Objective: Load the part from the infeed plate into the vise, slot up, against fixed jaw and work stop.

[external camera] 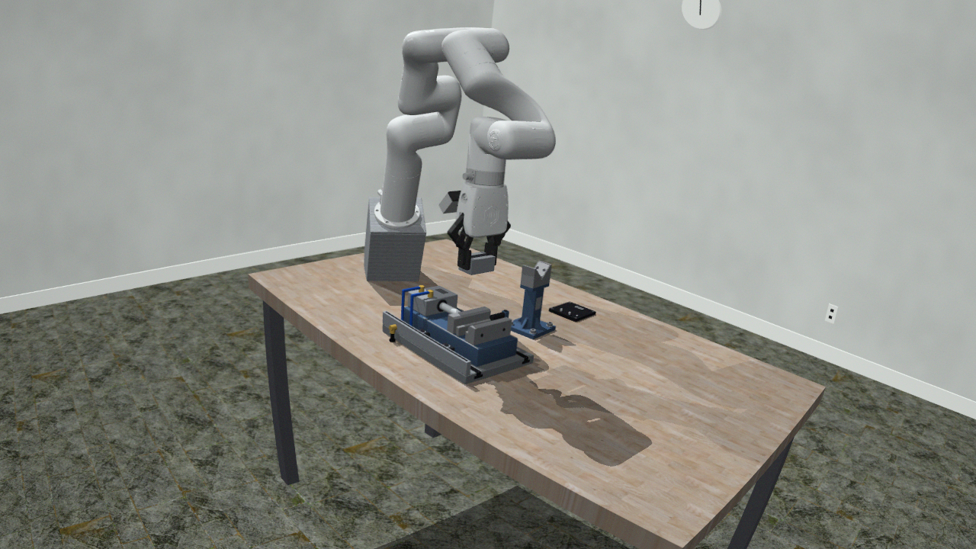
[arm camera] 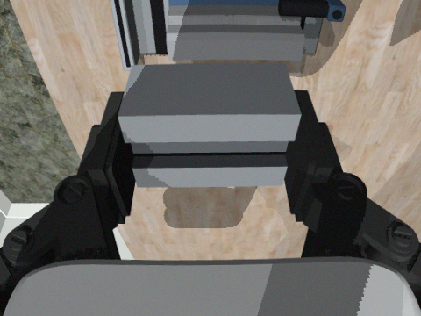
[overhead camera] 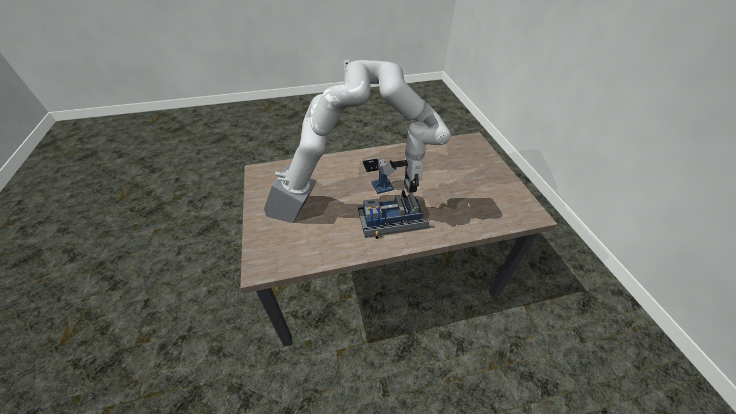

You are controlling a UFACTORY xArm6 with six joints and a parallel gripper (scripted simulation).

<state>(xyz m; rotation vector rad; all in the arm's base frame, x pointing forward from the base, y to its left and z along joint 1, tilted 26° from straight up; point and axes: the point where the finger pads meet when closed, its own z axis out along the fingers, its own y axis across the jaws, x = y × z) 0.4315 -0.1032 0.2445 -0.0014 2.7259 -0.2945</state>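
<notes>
My gripper is shut on the part, a grey block, gripping it by its two ends. A dark groove runs along the block's face toward the wrist camera. The block hangs level in the air above bare table, beside the vise and not over its jaws. The vise is open, with nothing between the jaws. The work stop, a short black rod on a blue bracket, points in at one end. The black infeed plate is bare.
The blue V-block stands upright between the vise and the infeed plate, close to the gripper. The air cylinder sits at the vise's end nearer the arm's grey base.
</notes>
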